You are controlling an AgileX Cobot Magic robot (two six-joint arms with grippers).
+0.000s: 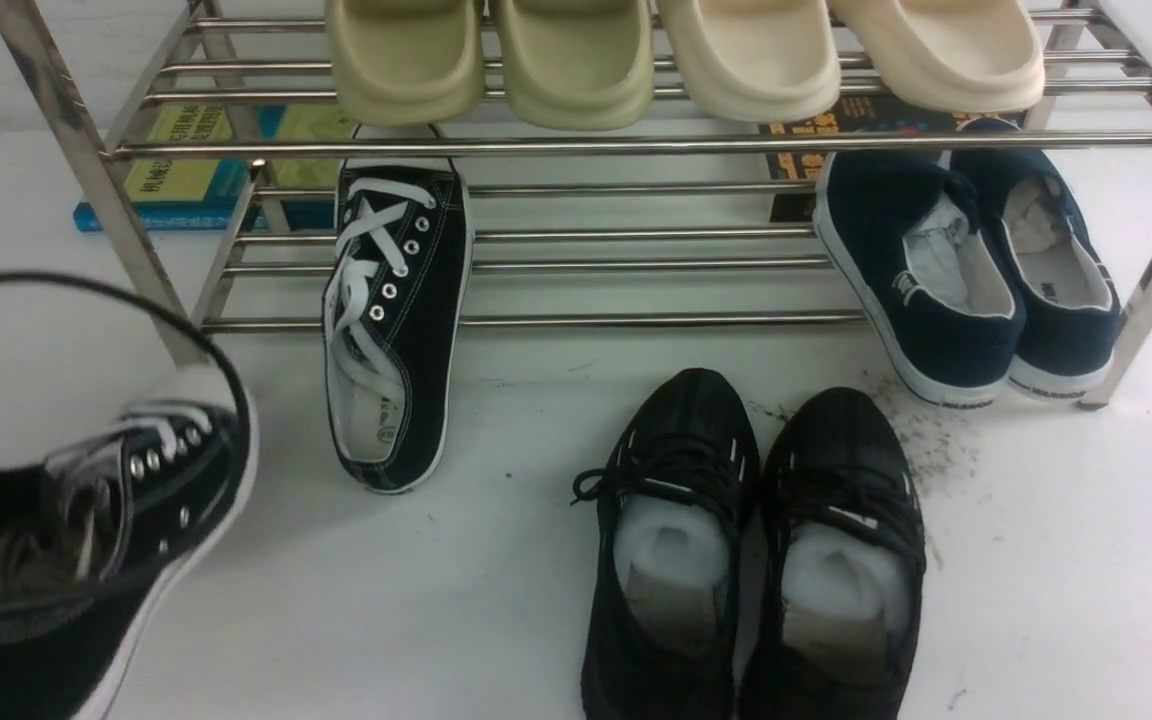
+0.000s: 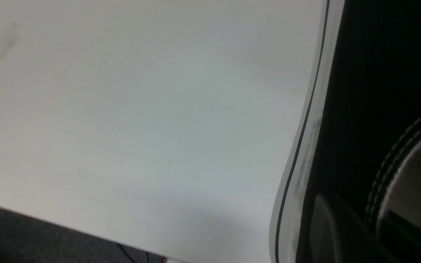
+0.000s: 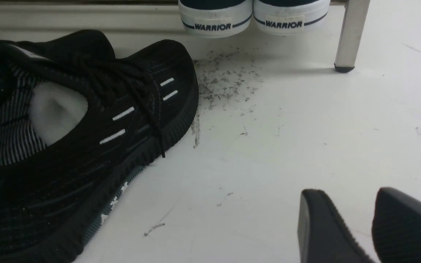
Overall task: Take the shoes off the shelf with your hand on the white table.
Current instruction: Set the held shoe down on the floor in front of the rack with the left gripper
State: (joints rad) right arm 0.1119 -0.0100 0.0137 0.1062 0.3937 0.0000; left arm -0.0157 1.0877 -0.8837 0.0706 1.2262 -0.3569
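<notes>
One black canvas sneaker with white laces lies half on the chrome shelf's lower tier, its heel on the white table. The other sneaker hangs tilted at the lower left, above the table, under a looping black cable. In the left wrist view my left gripper is shut on this sneaker's side wall, one finger outside and one inside. My right gripper is open and empty, low over the table to the right of the black mesh running shoes. It is out of the front view.
The mesh running shoes stand on the table in front of the shelf. Navy slip-ons sit on the lower tier at right, near a shelf leg. Pale slides fill the top tier. Books lie behind. Dark specks mark the table.
</notes>
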